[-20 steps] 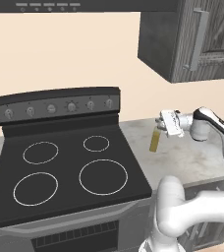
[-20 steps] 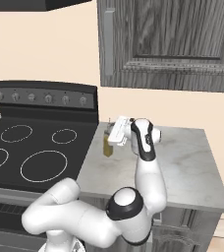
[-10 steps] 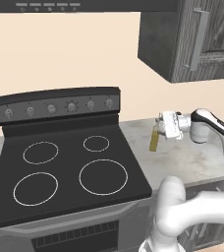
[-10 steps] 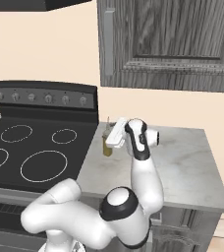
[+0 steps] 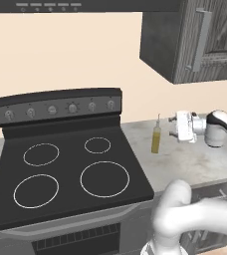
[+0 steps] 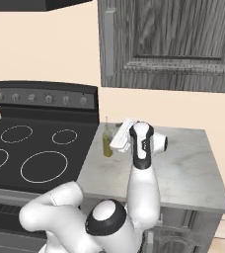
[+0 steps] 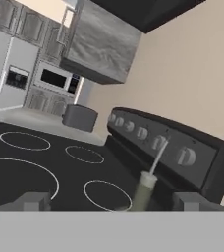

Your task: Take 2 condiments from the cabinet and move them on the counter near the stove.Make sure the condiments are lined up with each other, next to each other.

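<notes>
Stove (image 5: 70, 169) black, left of counter (image 5: 205, 162). Cabinet (image 6: 173, 44) overhead, door closed. Gripper (image 5: 173, 126) level above counter, jaws spread wide, holding nothing. Olive-yellow bottle (image 5: 156, 138) upright on counter just beside stove edge, directly ahead of fingertips (image 7: 35, 201), apart from them.

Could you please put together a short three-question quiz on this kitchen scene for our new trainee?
1. True or false: the claw is clamped on the olive-yellow bottle.
2. Where does the bottle stand? A) on a burner of the stove B) on the counter just right of the stove C) inside the cabinet
3. Fill in: the cabinet door is ____.

Key
1. False: the claw is open, beside the bottle and apart from it.
2. B
3. closed
</notes>
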